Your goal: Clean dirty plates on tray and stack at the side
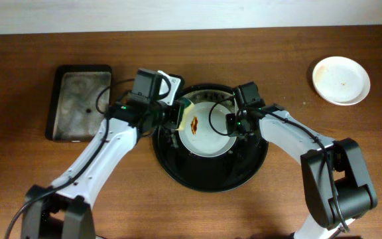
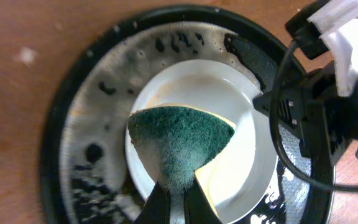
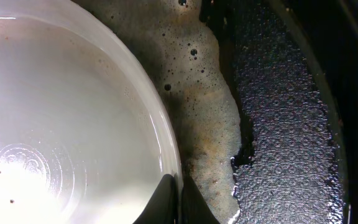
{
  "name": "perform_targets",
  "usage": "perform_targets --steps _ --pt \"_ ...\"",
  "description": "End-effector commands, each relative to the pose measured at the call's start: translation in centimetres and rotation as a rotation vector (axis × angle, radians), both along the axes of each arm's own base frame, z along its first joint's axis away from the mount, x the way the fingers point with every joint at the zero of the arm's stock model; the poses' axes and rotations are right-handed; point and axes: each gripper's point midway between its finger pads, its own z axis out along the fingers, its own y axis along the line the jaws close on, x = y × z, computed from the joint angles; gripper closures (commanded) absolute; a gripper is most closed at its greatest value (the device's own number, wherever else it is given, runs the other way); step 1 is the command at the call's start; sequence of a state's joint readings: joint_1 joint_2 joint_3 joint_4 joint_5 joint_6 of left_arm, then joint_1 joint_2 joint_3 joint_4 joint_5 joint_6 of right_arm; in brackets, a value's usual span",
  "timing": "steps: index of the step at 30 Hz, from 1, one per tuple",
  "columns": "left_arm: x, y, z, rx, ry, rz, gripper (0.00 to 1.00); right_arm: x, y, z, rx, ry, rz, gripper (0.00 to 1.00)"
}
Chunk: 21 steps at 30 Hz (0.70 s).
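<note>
A white plate (image 1: 207, 129) with a brown-red smear lies in the round black tray (image 1: 211, 178), which holds soapy foam. My left gripper (image 1: 178, 114) is shut on a green-and-yellow sponge (image 2: 182, 140) held above the plate's left side; the plate (image 2: 247, 162) and tray (image 2: 92, 118) show in the left wrist view. My right gripper (image 1: 233, 125) is shut on the plate's right rim (image 3: 166, 149), one finger inside and one outside, over the foamy tray floor (image 3: 278, 124). Another white plate (image 1: 341, 80) with faint stains sits on the table at the far right.
A rectangular black sponge tray (image 1: 79, 101) lies on the wooden table at the left. Cables run along both arms above the round tray.
</note>
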State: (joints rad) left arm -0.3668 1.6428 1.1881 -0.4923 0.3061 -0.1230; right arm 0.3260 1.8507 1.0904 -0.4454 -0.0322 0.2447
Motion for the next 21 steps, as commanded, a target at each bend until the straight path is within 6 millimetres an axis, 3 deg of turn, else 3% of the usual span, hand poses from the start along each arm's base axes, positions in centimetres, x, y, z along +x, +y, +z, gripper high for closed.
perform_targets --steps 1,5,12,21 --pt "-0.4 -0.7 -2.9 -0.024 0.127 0.124 0.99 -0.1 0.3 -0.5 0.016 0.025 -0.019 0.96" --pt "-0.5 -2.1 -4.8 -0.021 0.17 0.153 0.99 -0.1 0.3 -0.5 0.019 0.026 -0.018 0.96" --pt "0.0 -2.3 -7.4 -0.046 0.254 0.29 0.99 -0.2 0.4 -0.5 0.028 0.03 -0.034 0.96" --pt "1.3 -3.7 -8.3 -0.139 0.279 0.334 0.99 -0.3 0.4 -0.5 0.032 0.036 -0.04 0.96"
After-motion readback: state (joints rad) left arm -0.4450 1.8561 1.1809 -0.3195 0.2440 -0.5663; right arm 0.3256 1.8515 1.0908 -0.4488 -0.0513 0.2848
